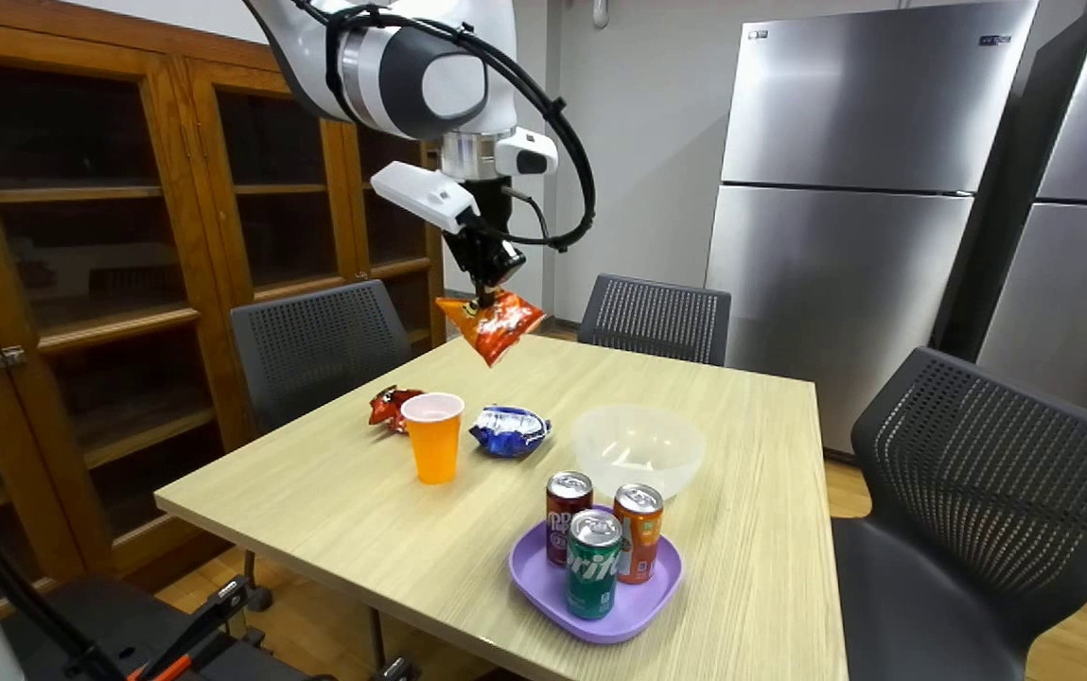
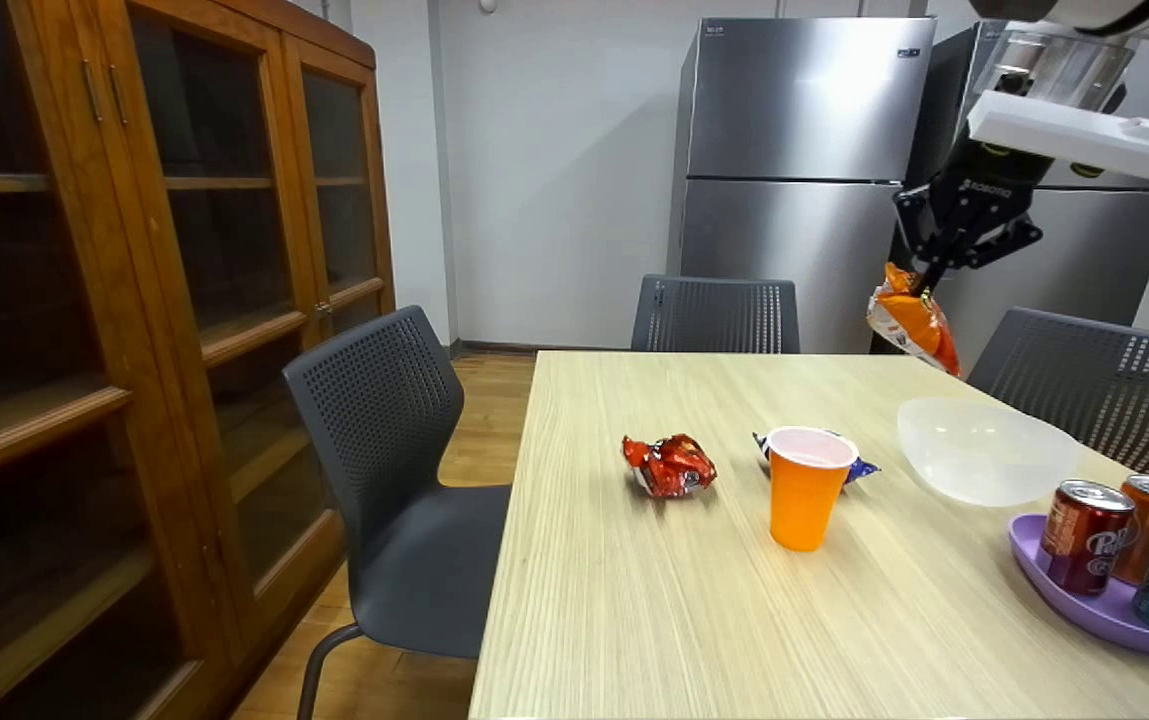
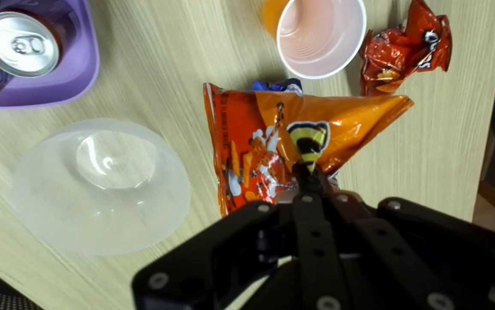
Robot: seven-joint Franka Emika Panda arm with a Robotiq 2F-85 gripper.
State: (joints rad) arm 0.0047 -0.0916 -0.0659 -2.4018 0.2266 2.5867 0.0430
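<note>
My gripper [image 1: 484,295] is shut on an orange and red snack bag [image 1: 505,326] and holds it in the air above the table. In the wrist view the fingertips [image 3: 309,172] pinch the bag [image 3: 247,142] near its edge. The bag also hangs from the fingers in an exterior view [image 2: 914,322]. Below it, a blue crumpled bag [image 1: 510,432] lies on the table, mostly hidden in the wrist view [image 3: 273,86]. An orange cup [image 1: 434,449] stands upright beside it. A red crumpled bag [image 2: 671,467] lies on the table. A translucent bowl [image 3: 105,224] sits left of the held bag in the wrist view.
A purple plate [image 1: 638,615] on the table [image 1: 751,492] holds a green can [image 1: 593,567], a dark red can [image 1: 557,515] and an orange can [image 1: 639,539]. Grey chairs [image 1: 657,322] stand around the table. A wooden cabinet [image 2: 164,300] and steel refrigerators [image 2: 794,120] stand beyond.
</note>
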